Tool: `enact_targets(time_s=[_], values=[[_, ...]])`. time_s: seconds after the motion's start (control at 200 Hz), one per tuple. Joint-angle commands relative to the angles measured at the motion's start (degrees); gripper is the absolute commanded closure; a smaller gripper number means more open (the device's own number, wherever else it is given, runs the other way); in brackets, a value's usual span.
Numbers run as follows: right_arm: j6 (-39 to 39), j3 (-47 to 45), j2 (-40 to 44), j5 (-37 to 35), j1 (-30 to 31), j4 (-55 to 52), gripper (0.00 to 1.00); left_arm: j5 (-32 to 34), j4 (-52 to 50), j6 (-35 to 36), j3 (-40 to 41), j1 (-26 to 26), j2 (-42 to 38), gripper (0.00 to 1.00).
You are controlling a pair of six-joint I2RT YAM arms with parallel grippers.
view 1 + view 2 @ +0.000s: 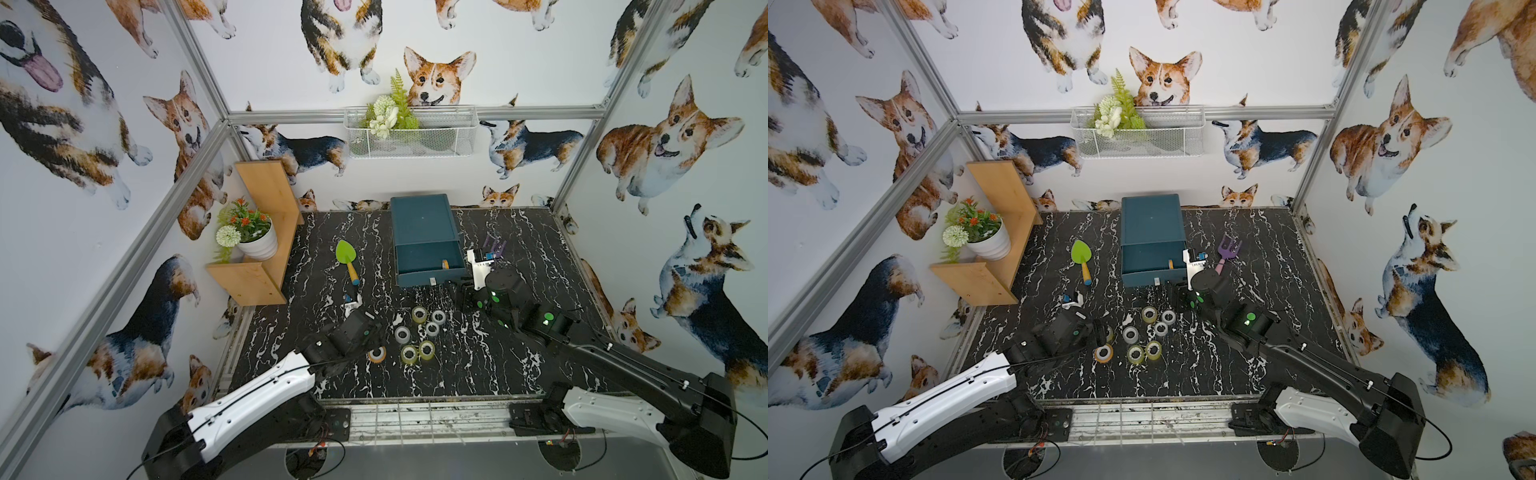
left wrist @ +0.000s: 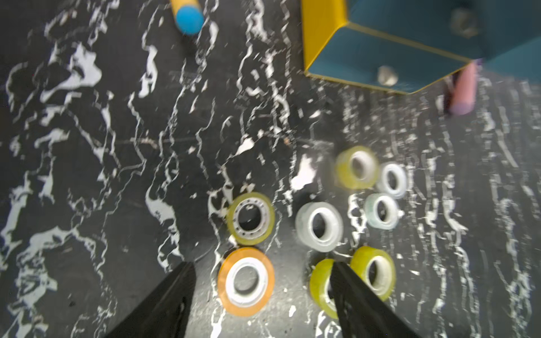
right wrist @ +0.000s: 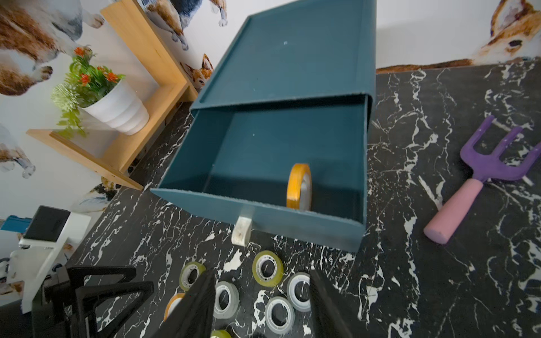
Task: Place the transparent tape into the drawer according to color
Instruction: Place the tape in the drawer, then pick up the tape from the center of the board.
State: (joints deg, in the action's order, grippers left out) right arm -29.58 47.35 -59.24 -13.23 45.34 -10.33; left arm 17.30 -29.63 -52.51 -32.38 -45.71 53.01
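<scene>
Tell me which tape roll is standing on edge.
The orange roll inside the open top drawer. It stands upright on its rim, and it is the only one in a drawer. The other rolls all lie flat on the table.

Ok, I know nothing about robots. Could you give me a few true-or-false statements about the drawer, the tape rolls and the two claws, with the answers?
1. The top drawer is pulled open. True.
2. It holds a yellow-green roll. False: the only roll inside is a standing orange roll.
3. The left gripper has lifted a roll. False: its jaws are open over a flat orange roll lying on the table.
4. A purple fork lies on the table. True.
5. The right gripper grips the drawer handle. False: it is open, empty and short of the handle.
</scene>
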Motion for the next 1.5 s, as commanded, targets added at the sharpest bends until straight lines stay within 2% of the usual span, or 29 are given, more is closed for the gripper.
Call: enact_targets(time_s=[0.0, 0.15, 0.195, 0.375, 0.591, 0.636, 0.781, 1.221, 1.496], values=[[-1.3, -1.2, 0.7, -0.1, 0.0, 2.6, 0.44, 0.9, -2.4, -4.6, 0.5, -1.2, 2.9, 0.29], [-1.4, -2.4, 1.4, -0.3, 0.1, 3.4, 0.44, 1.5, -4.6, -6.2, 1.2, -2.2, 6.8, 0.35], [-1.4, -2.5, 1.6, -0.5, 0.1, 3.3, 0.44, 1.1, -4.0, -5.9, 1.7, -2.2, 7.0, 0.39], [-1.3, -2.4, 1.4, -0.8, 0.1, 3.0, 0.44, -1.4, 0.2, -4.8, 4.1, -2.2, 8.6, 0.43], [-1.4, -2.4, 1.2, -0.9, 0.1, 3.0, 0.44, -2.7, 3.3, -2.7, 3.3, -2.3, 13.2, 0.49], [-1.4, -2.4, 1.2, -1.0, 0.1, 2.8, 0.44, -3.0, 3.8, -2.1, 3.1, -2.3, 13.6, 0.53], [-1.4, -2.3, 1.2, -1.1, 0.0, 2.4, 0.43, -1.6, 0.7, -1.2, 1.3, -2.3, 16.1, 0.61], [-1.5, -2.9, 2.4, -1.8, 0.1, 2.2, 0.42, -4.4, -3.3, 2.1, -0.1, -2.2, 20.0, 0.61], [-1.5, -3.0, 2.6, -1.8, 0.1, 2.4, 0.42, -5.3, -2.3, 3.0, 1.0, -2.2, 23.7, 0.69]])
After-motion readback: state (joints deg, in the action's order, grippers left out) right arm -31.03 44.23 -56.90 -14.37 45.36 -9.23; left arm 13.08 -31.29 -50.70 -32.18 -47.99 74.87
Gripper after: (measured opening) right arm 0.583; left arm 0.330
